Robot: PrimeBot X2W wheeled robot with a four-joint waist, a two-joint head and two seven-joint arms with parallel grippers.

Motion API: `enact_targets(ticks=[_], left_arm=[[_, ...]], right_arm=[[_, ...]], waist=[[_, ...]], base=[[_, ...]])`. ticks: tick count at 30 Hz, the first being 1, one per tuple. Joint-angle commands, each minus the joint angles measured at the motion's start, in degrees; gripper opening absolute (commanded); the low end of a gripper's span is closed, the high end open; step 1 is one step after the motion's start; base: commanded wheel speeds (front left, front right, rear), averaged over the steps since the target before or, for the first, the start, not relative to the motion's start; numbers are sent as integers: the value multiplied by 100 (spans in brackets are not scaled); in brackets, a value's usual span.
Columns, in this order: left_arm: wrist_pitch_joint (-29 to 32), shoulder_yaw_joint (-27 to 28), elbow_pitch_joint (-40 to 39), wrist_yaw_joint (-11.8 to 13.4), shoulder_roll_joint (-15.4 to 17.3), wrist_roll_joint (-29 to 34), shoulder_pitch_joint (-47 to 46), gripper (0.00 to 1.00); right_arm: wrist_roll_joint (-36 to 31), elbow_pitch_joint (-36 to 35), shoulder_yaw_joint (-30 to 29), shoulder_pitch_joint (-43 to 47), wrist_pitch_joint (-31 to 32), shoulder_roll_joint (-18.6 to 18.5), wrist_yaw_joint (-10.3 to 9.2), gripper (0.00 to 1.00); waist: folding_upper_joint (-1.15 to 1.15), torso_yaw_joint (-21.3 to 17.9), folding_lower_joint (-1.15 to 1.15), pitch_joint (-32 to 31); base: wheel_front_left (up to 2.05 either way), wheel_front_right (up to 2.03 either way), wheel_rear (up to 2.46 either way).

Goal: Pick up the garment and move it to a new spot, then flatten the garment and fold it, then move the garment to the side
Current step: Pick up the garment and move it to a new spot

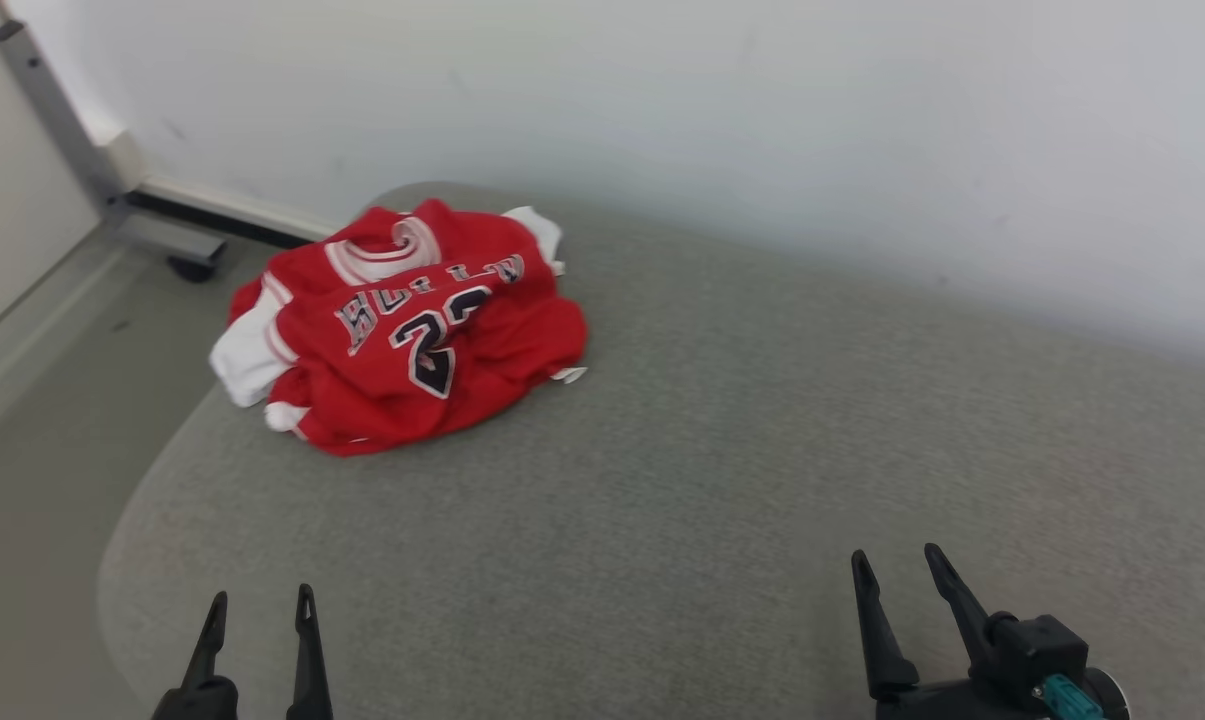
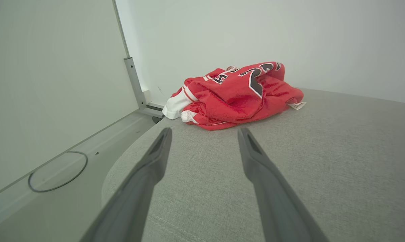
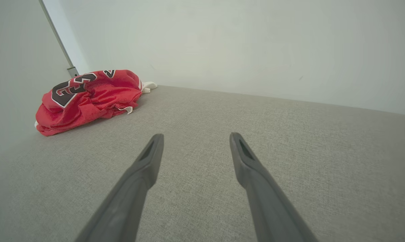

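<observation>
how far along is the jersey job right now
Done: nothing yet. The red jersey lies crumpled near the far left corner of the grey cushion. In hand: nothing. The left gripper and right gripper are open and empty, well short of it. Left: pick it up, move it, flatten, fold, set aside.

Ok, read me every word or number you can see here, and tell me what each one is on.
"23": dark number on the red jersey, partly folded.
"BULLS": lettering above the number, so creased that this is a likely reading, not a sure one.
White tag at the jersey's edge: too small to read.
</observation>
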Motion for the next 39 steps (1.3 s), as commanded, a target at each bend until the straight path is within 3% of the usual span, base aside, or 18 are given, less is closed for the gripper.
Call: enact_targets(ticks=[1, 16, 22, 26, 34, 39], left_arm=[[-20, 25, -19, 12, 16, -4, 47, 100], [-20, 356, -311, 217, -72, -126, 258, 100], [-20, 257, -154, 145, -89, -35, 77, 100], [196, 115, 252, -83, 7, -123, -607, 100], [1225, -168, 1470, -384, -8, -369, -2829, 100], [1605, -91, 2411, -441, 79, -561, -3742, 100]], right_arm=[[-14, -20, 28, -47, -10, 3, 19, 100], [-172, 45, 393, -419, 90, 1, 19, 100], [-173, 75, 373, -420, 90, 2, 19, 100], [-212, 11, 305, -392, 140, 1, 19, 100], [-238, -228, 226, -241, 244, 2, 19, 100], [-288, -430, 398, -207, 396, 3, 19, 100]], waist=[[0, 566, 0, 69], [0, 766, 0, 301], [0, 742, 0, 278], [0, 737, 0, 323], [0, 671, 0, 381], [0, 70, 0, 540]], base=[[0, 0, 0], [0, 0, 0], [0, 0, 0], [0, 0, 0], [0, 0, 0], [0, 0, 0]])
